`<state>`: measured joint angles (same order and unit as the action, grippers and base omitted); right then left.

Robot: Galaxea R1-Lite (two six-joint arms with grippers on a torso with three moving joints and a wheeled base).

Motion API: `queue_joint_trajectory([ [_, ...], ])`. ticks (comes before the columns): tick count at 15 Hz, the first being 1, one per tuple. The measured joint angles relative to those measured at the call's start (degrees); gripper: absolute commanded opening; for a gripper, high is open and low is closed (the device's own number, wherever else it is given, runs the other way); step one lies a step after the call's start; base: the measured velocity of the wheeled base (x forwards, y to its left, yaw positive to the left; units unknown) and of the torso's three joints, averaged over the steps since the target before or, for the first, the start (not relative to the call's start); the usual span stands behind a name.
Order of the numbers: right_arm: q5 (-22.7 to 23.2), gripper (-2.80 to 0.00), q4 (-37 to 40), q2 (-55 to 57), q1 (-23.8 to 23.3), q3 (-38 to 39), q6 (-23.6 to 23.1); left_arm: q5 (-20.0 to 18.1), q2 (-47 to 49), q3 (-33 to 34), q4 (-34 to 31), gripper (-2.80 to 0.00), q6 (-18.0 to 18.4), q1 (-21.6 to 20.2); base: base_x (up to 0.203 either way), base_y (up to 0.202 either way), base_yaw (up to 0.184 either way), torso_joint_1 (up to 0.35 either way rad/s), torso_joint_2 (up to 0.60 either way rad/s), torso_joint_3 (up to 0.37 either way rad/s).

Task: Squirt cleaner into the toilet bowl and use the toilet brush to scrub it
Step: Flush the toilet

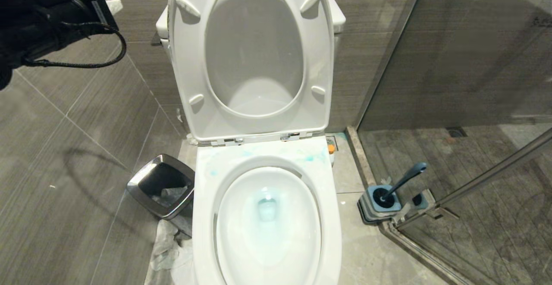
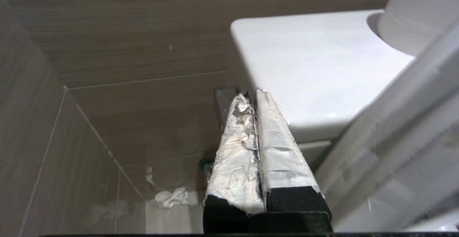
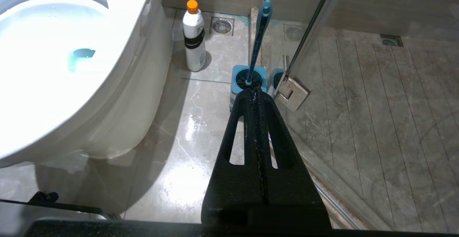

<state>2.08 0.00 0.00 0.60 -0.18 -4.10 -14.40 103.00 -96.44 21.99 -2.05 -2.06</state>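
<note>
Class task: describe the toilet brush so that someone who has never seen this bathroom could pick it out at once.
Start at the white toilet bowl, then look across the floor to the glass shower door. The toilet brush stands there in a square blue-grey holder. Its slim blue handle leans upward, unlike the white orange-capped bottle nearby.

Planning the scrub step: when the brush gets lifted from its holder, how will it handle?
The brush handle looks slim and stiff, probably light but top-leaning, so it may swing. Its smooth plastic could slip. The holder looks small and might lift or tip with it.

A tiled bathroom: a toilet bowl (image 1: 202, 216) beside a glass shower door (image 1: 474, 61), with a waste bin (image 1: 142, 186) nearby.
</note>
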Motion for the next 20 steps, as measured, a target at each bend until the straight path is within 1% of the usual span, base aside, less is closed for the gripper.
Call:
queue_joint_trajectory([
  [2, 0.0, -2.8, 0.0, 0.0, 0.0, 0.0, 0.01, 1.38, 3.69, -3.45, 1.8, -2.8, -1.63, 1.11, 0.0, 0.0, 0.0, 0.0, 0.0, 0.0],
  [5, 0.0, -2.8, 0.0, 0.0, 0.0, 0.0, 0.0, 2.96, 7.39, -5.59, 4.79, -2.8, -2.04, 1.65, 0.0, 0.0, 0.0, 0.0, 0.0, 0.0],
  [10, 0.0, -2.8, 0.0, 0.0, 0.0, 0.0, 0.0, 6.41, 11.75, -9.6, 5.21, -2.8, -3.68, 1.84, 0.0, 0.0, 0.0, 0.0, 0.0, 0.0],
  [16, 0.02, -2.8, 0.0, 0.0, 0.0, 0.0, 0.02, 6.5, 14.03, -9.82, 3.45, -2.8, -5.97, 3.22, 0.0, 0.0, 0.0, 0.0, 0.0, 0.0],
  [20, 0.0, -2.8, 0.0, 0.0, 0.0, 0.0, 0.0, 6.44, 15.18, -9.89, 2.24, -2.8, -5.74, 3.67, 0.0, 0.0, 0.0, 0.0, 0.0, 0.0],
])
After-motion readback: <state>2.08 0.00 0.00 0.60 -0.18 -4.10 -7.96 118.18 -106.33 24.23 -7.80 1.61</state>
